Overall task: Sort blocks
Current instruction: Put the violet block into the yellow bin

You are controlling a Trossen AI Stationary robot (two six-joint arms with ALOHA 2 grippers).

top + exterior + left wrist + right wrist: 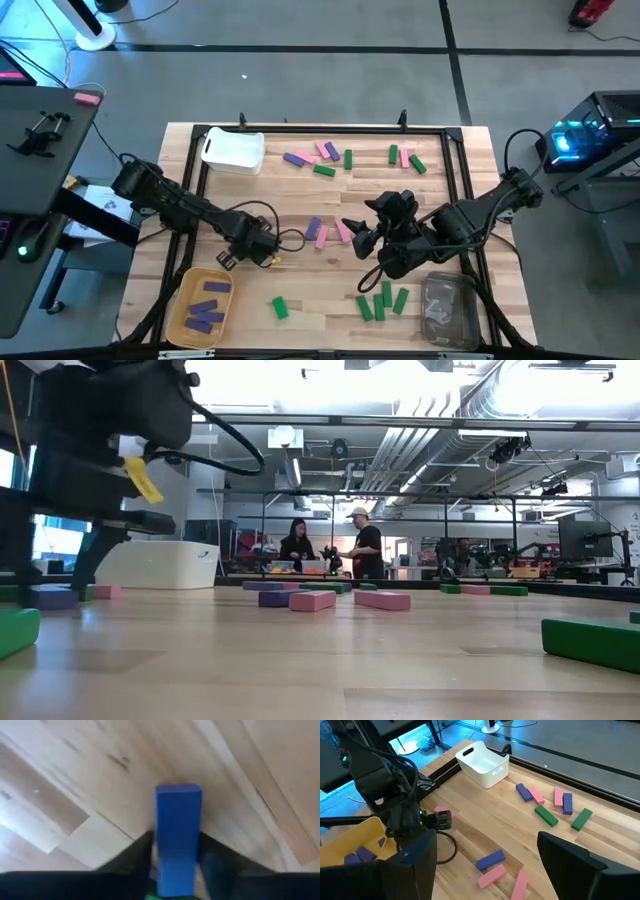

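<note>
Left gripper (175,865) stands low over the table (300,210) near its middle, fingers (137,852) closed against the sides of a purple block (178,837); the block's near end is just inside the wrist view. From above, the gripper's body hides this block. Right gripper (487,865) hovers nearby, jaws spread wide and holding nothing. Other blocks (325,160) lie scattered; some purple ones sit in the yellow bin (182,300). The clear bin's (450,310) contents are hard to make out.
</note>
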